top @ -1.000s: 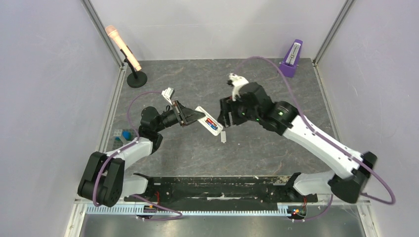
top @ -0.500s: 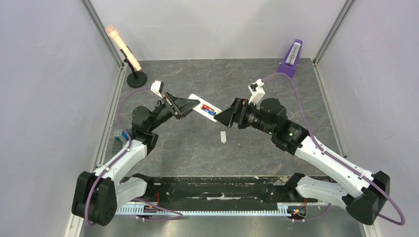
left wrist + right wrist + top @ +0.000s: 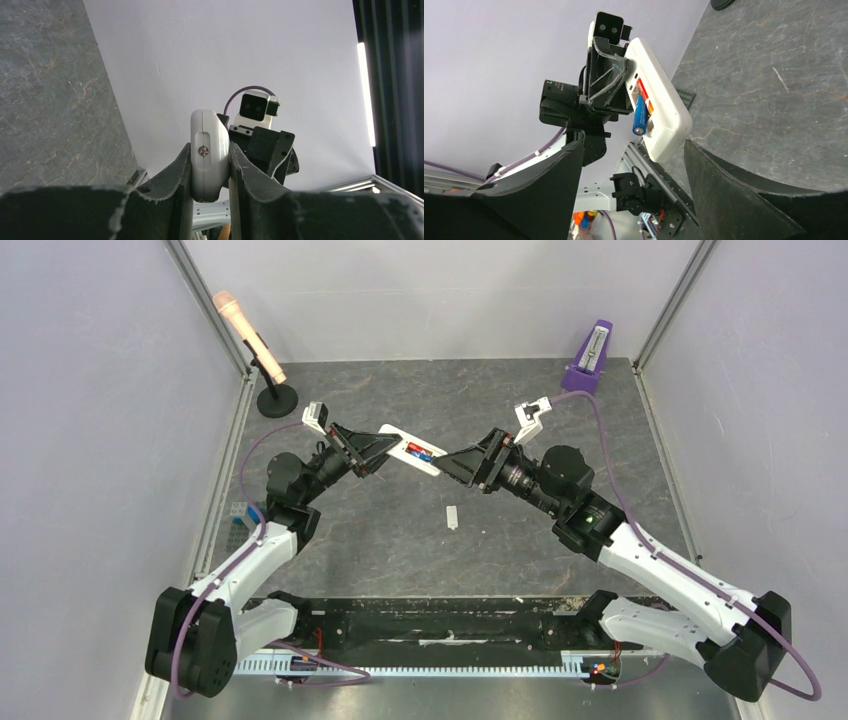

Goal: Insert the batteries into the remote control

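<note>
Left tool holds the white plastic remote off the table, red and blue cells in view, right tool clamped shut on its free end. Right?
Not clamped. In the right wrist view the right tool is open, its fingers wide on either side of the white plastic remote control. The left tool holds it; the red-orange battery and blue battery show.

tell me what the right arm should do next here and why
Probably nudge the right gripper forward and press the raised end of the blue battery down into the remote control. The left gripper clamps it off the table; the red battery lies flat, but the blue one tilts out at one end, and the right jaws stand open and empty.
</note>
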`<act>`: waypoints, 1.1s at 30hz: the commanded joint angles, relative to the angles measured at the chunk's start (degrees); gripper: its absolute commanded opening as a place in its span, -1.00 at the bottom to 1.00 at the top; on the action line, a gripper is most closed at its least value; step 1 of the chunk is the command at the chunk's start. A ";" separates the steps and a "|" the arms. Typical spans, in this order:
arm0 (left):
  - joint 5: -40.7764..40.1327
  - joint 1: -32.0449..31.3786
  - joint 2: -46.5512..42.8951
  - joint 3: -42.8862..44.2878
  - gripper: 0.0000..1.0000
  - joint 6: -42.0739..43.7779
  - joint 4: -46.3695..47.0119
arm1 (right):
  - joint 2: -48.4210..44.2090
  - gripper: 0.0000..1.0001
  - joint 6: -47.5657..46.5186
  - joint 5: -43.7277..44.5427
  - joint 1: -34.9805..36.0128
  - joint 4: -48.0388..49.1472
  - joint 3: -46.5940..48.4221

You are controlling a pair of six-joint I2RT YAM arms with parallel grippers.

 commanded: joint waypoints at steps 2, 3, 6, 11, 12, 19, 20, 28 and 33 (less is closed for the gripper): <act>-1.44 -0.12 -0.84 2.04 -0.96 -4.59 2.79 | 0.07 0.40 7.26 0.20 -0.14 7.36 -2.23; -1.57 -0.10 -0.80 2.01 -0.96 -4.71 2.92 | 0.30 0.37 7.83 0.36 -0.13 7.63 -2.26; -1.60 -0.13 -0.80 1.91 -0.96 -4.86 3.03 | 0.85 0.29 9.52 0.52 -0.21 9.39 -2.48; -1.39 -0.13 -0.62 1.29 -0.96 -5.69 4.49 | 2.96 0.25 12.61 -0.61 -0.29 11.31 -2.13; -1.39 -0.13 -0.53 1.11 -0.96 -5.97 5.20 | 3.24 0.25 13.36 -0.78 -0.37 11.40 -2.20; -1.30 -0.10 -0.21 0.04 -0.96 -7.13 8.98 | 5.30 0.20 15.08 -1.21 -0.78 10.84 -1.78; -1.28 -0.12 -0.32 0.11 -0.96 -7.02 9.02 | 5.38 0.23 15.20 -1.16 -0.75 10.40 -1.69; -1.00 -0.13 -0.60 0.12 -0.96 -6.38 8.60 | 5.37 0.29 16.11 -0.98 -1.00 11.28 -2.43; -1.25 -0.13 -0.54 0.08 -0.96 -6.12 8.34 | 5.51 0.38 16.26 -1.73 -1.19 11.68 -2.41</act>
